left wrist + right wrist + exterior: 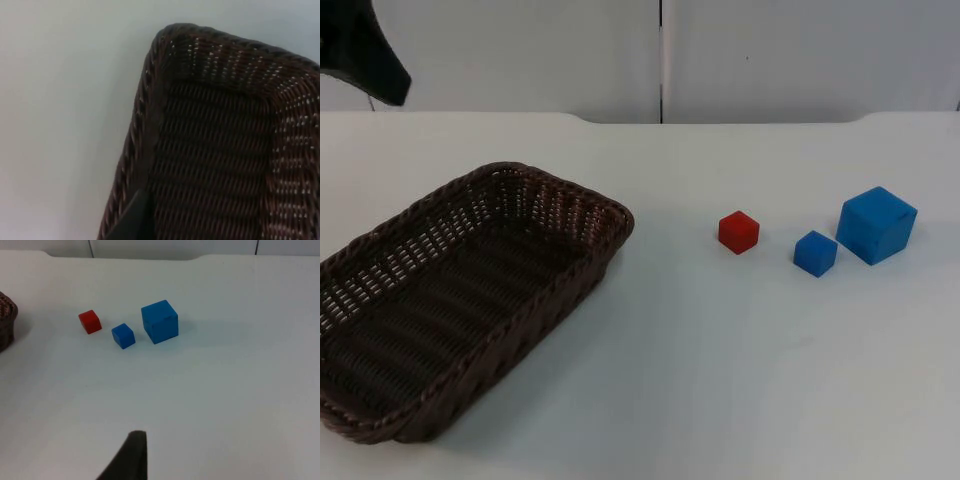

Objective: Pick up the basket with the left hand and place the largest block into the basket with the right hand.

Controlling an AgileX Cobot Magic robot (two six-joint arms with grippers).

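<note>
A dark brown wicker basket point(623, 222) lies empty on the left of the white table. Right of it sit a small red block point(738, 232), a small blue block point(815, 253) and the largest block, a blue cube point(876, 225). My left gripper point(134, 222) hangs above one long side of the basket's rim point(144, 105), near a corner and apart from it. My right gripper point(131, 457) is over bare table, well short of the large blue cube point(160, 321), the small blue block point(123, 335) and the red block point(90, 321).
The left arm point(365, 55) enters at the far left corner. A grey partition wall point(770, 50) closes the table's far edge. An end of the basket point(6, 320) lies to the side of the red block. Bare table spreads in front of the blocks.
</note>
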